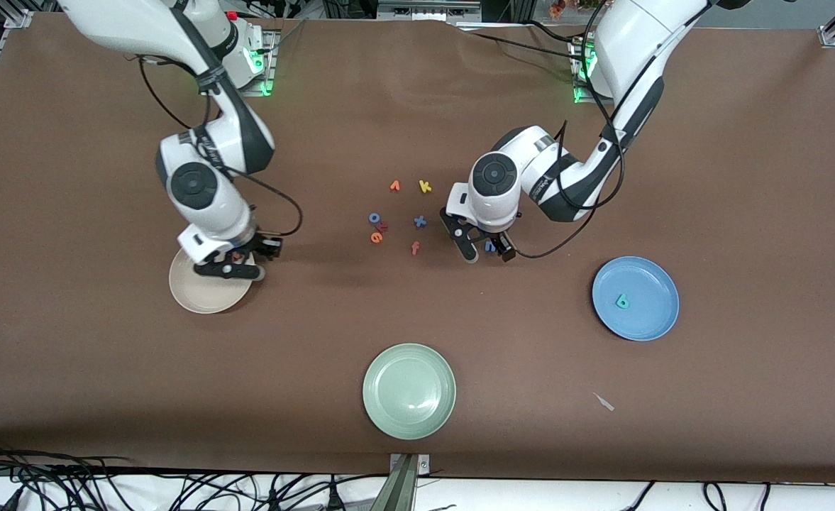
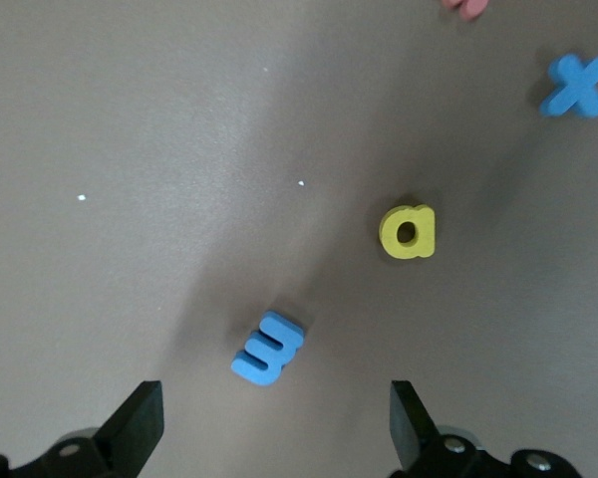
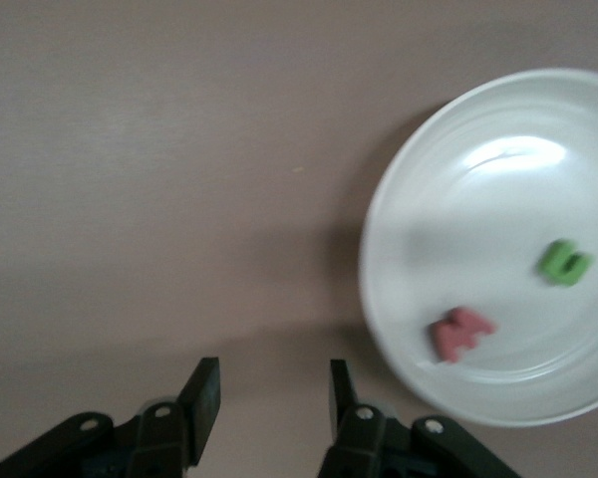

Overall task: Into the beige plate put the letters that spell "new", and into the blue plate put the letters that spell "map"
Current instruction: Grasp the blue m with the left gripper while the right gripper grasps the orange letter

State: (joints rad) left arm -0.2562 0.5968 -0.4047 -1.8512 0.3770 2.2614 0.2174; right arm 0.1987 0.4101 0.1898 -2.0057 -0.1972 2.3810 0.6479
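The beige plate lies toward the right arm's end, with a green n and a pinkish-red w in it. My right gripper hangs open and empty over that plate's rim. An orange e lies in the letter cluster at mid-table. My left gripper is open wide, low over a blue m, with a yellow a close by. The blue plate holds a teal p.
Loose letters lie mid-table: an orange v, a yellow k, a blue o, a blue x, a pinkish-red f. The pale green plate sits nearest the front camera. A white scrap lies near it.
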